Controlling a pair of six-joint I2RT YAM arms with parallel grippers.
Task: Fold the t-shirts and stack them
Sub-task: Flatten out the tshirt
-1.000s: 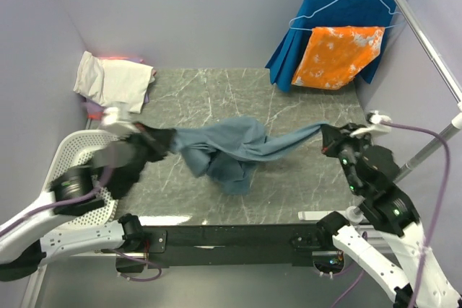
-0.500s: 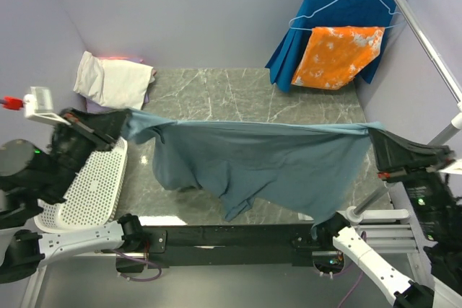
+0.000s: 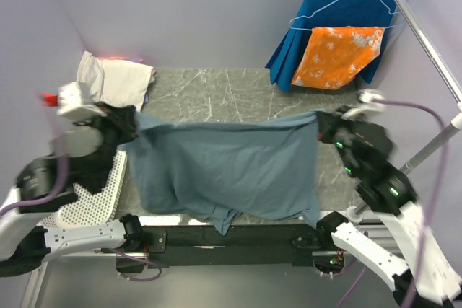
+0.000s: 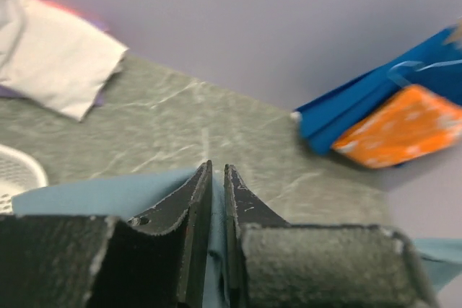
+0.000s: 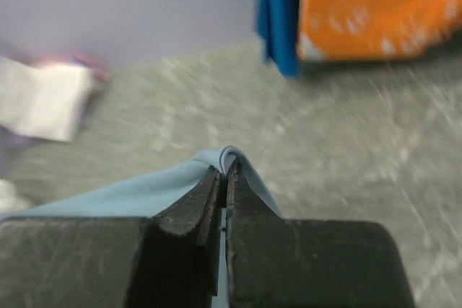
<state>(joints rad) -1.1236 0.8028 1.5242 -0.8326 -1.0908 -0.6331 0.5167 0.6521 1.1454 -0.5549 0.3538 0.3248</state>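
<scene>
Right jaws pinched tight on blue-grey shirt (image 3: pixel 231 167) corner; left jaws barely parted, cloth between. Shirt hung spread wide between them, hem uneven, above desk (image 3: pixel 216 91).

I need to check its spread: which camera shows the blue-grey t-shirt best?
Top external: nearly the whole blue-grey t-shirt shows, stretched wide. Each wrist view shows only a pinched strip of its edge.

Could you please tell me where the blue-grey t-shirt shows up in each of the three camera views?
Top external: the blue-grey t-shirt is spread across the middle.
Left wrist: a pale band of it at the lower left.
Right wrist: a fold of it, lower left to centre.
Shared landmark: the orange-and-white cloth, toward the right in all three.
</scene>
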